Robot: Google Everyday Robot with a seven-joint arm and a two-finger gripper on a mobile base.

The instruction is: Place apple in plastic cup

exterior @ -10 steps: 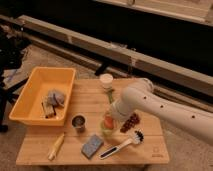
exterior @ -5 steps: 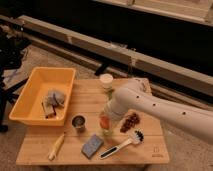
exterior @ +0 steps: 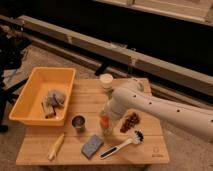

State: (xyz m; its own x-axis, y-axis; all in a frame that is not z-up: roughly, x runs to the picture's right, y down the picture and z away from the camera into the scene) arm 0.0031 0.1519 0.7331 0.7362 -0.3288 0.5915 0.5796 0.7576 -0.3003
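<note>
From the one camera, the arm has drifted slightly left over the last second, and the gripper [exterior: 106,119] now hangs right over the cup [exterior: 106,131] at the table's [exterior: 75,100] middle. An orange-red patch there looks like the apple [exterior: 104,121], at the cup's mouth. Release seems under way, I'd judge.

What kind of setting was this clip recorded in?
Probably a lab or test space staged with kitchen items. A small wooden table stands on bare floor, holding an orange bin, a metal cup and a dish brush. The gripper is over the plastic cup mid-table.
</note>
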